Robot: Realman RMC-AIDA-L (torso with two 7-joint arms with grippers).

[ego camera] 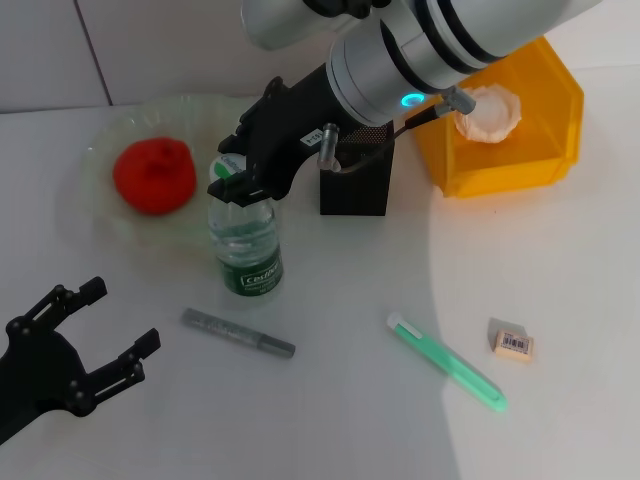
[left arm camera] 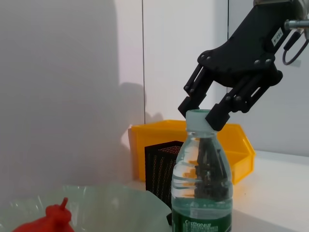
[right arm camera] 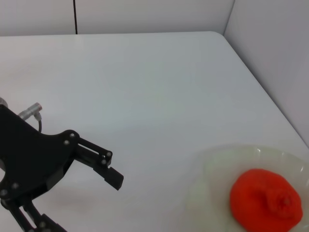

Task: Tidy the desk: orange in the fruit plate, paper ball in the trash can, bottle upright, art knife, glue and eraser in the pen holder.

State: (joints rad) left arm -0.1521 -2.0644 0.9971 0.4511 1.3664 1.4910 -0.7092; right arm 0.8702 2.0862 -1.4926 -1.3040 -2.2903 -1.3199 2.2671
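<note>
Bottle (ego camera: 245, 240) upright on desk (ego camera: 340, 420), just beside plate (ego camera: 100, 215) – right gripper (ego camera: 232, 183) clamped on its white cap. Orange (ego camera: 154, 176) in plate. Paper ball (ego camera: 488, 112) in trash can (ego camera: 555, 120). Left gripper (ego camera: 100, 335) open, idle at near-left edge.

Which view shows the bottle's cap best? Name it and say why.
The left wrist view: the cap shows side-on between the right gripper fingers, atop the upright bottle. In the head view the gripper covers part of the cap. The right wrist view shows no bottle.
</note>
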